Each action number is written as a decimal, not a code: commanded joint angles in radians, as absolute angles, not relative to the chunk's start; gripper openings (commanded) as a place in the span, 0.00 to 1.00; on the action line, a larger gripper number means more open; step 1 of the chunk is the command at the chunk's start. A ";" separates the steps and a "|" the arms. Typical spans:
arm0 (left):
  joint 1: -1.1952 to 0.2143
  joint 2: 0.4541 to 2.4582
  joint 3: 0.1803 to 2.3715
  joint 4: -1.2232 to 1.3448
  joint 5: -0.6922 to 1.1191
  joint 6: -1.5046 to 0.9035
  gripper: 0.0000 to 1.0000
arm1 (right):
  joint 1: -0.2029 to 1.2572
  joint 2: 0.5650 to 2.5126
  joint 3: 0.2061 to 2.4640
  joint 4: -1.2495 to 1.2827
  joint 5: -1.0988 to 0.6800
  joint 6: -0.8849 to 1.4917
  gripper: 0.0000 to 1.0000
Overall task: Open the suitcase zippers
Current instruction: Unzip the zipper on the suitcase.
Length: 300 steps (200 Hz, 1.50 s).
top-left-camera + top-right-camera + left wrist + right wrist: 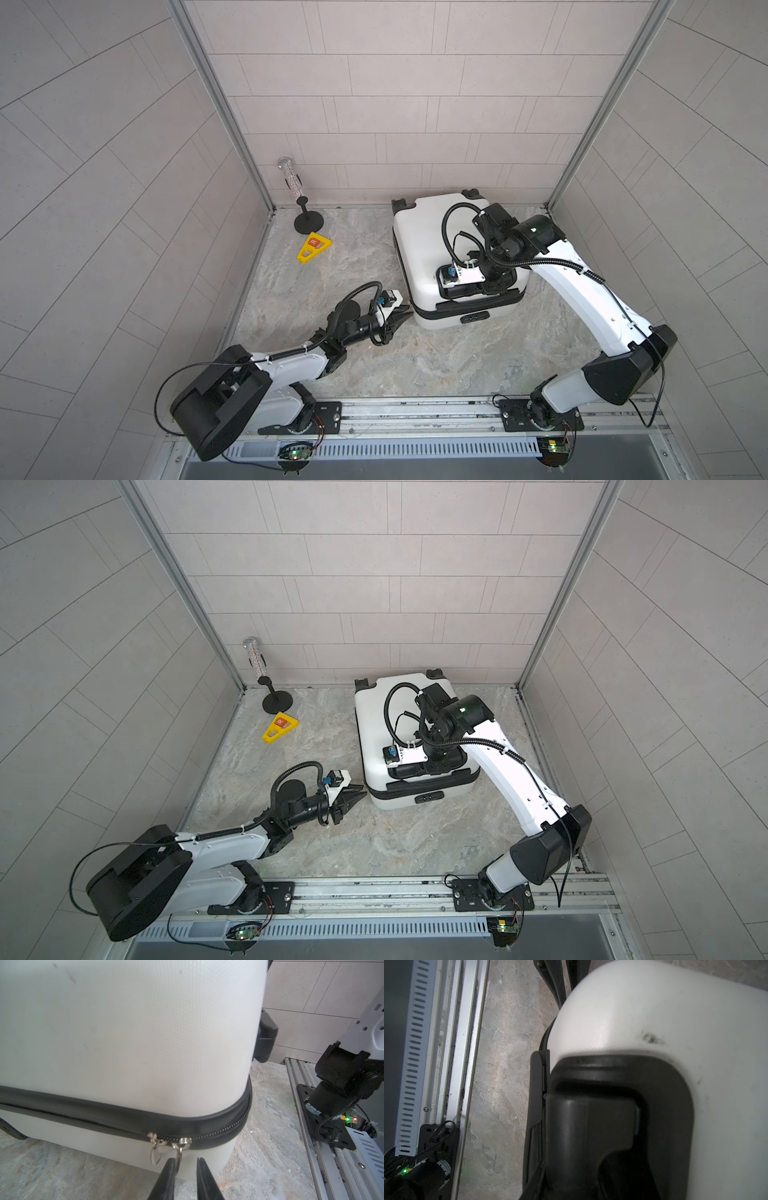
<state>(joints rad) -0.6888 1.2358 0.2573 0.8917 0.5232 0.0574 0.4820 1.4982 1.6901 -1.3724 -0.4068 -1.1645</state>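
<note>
The white suitcase [424, 249] [374, 737] lies flat at the back right of the floor. The black zippers [124, 1118] run round its middle seam, with two silver pulls [154, 1142] [185, 1141] side by side near the front left corner. My left gripper [186, 1164] [405, 311] is at that corner, open by a narrow gap. The ring of one pull hangs between its fingers, against one finger [171, 1167]. My right gripper [478, 286] [432, 766] reaches down onto the case's front end and is shut on the black handle [591, 1126] in its recess.
A yellow triangular piece [313, 247] [280, 728] with a red block on it lies at the back left, next to a black stand [308, 222] holding a glittery tube. Tiled walls close in three sides. The arms' metal mounting rail [415, 411] runs along the front.
</note>
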 commanded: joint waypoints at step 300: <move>-0.696 0.881 0.344 0.466 0.585 0.004 0.00 | 0.692 1.472 1.700 -0.854 -0.068 -0.408 0.00</move>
